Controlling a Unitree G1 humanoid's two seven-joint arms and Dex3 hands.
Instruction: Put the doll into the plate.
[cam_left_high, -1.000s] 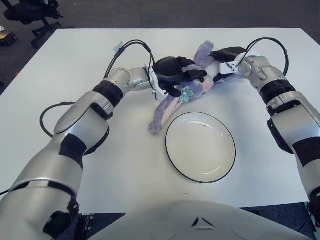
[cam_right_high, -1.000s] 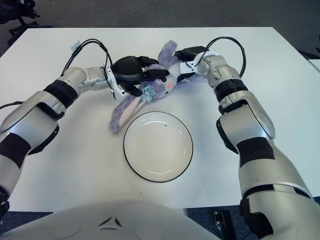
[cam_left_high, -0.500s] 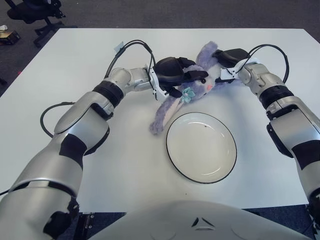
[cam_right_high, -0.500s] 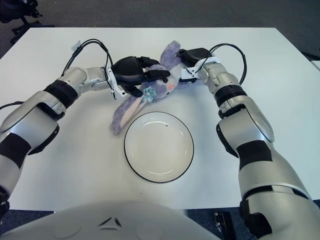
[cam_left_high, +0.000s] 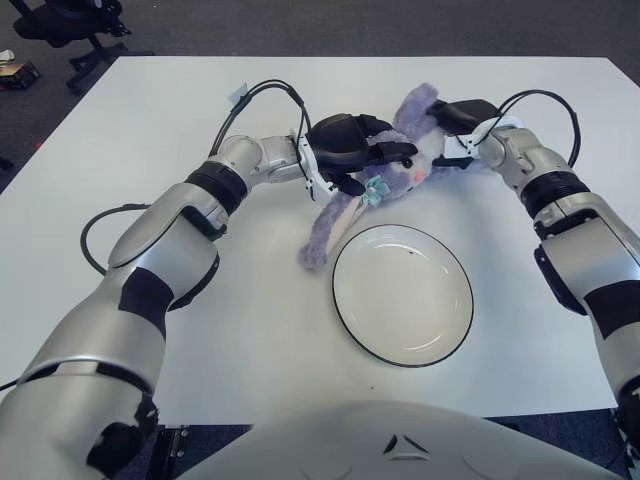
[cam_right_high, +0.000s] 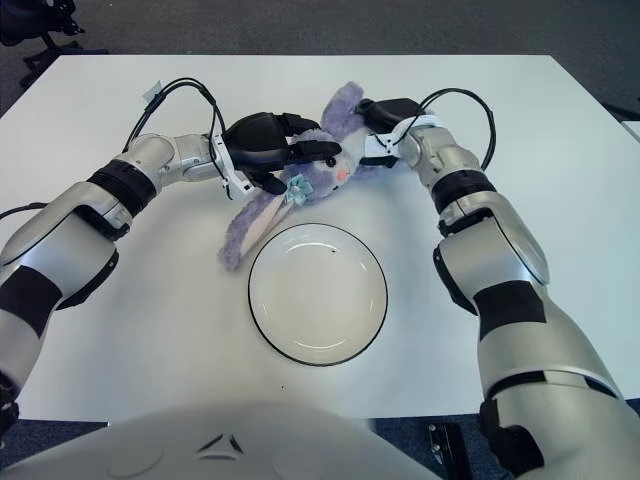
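Bright even overhead light, soft shadows (faintest under arms), sharp focus throughout.

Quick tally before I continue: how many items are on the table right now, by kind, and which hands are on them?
Doll: 1, the purple plush doll, held between the left hand and the right hand.
Plate: 1, the white plate, nothing in it, just in front of the doll.
Total: 2 items on the white table.
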